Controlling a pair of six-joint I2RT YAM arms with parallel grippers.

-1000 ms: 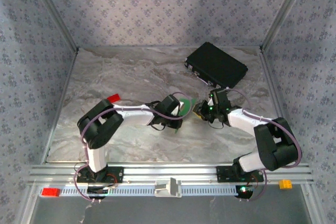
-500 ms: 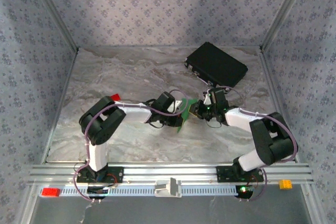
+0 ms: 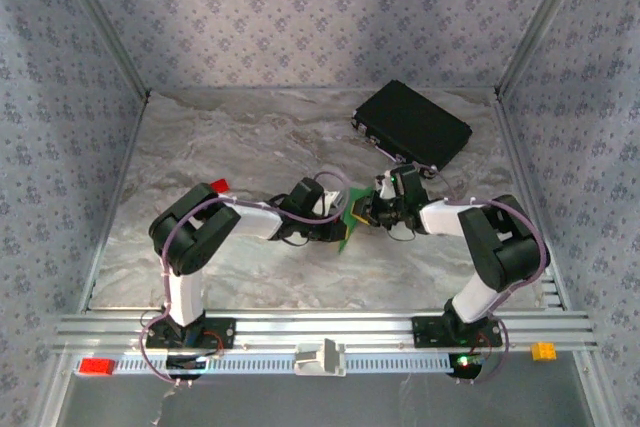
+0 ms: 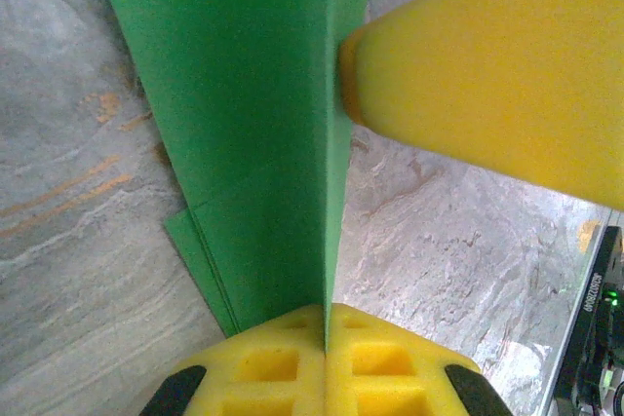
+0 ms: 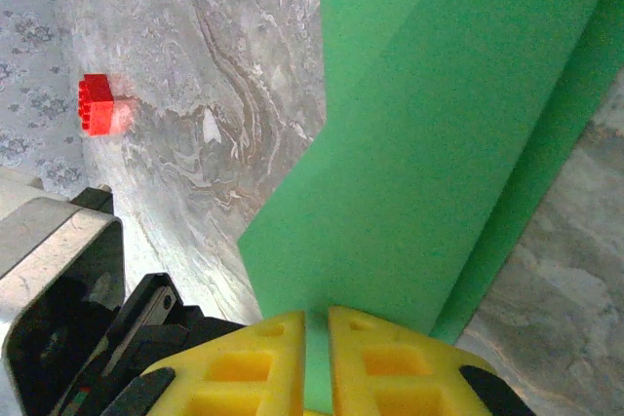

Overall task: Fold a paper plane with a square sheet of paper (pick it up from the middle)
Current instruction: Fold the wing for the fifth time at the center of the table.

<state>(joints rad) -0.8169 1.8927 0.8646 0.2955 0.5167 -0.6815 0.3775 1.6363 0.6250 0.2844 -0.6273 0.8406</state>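
The square sheet of paper is bright green and folded into several layers, standing on edge at the table's middle. My left gripper is shut on it, and in the left wrist view the crease of the paper runs straight down into the closed yellow jaws of that gripper. My right gripper meets it from the right. Its jaws are drawn to a narrow slit with the paper between them. One of its fingers presses on the fold's right face.
A black rectangular case lies at the back right, just behind the right arm. A small red block sits on the marble table just behind the left arm, and the red block also shows near the wall. Patterned walls close in three sides.
The right gripper has slid left up to the left gripper and narrowed onto the paper. The left gripper stayed shut, and the paper now stands more upright between the two.
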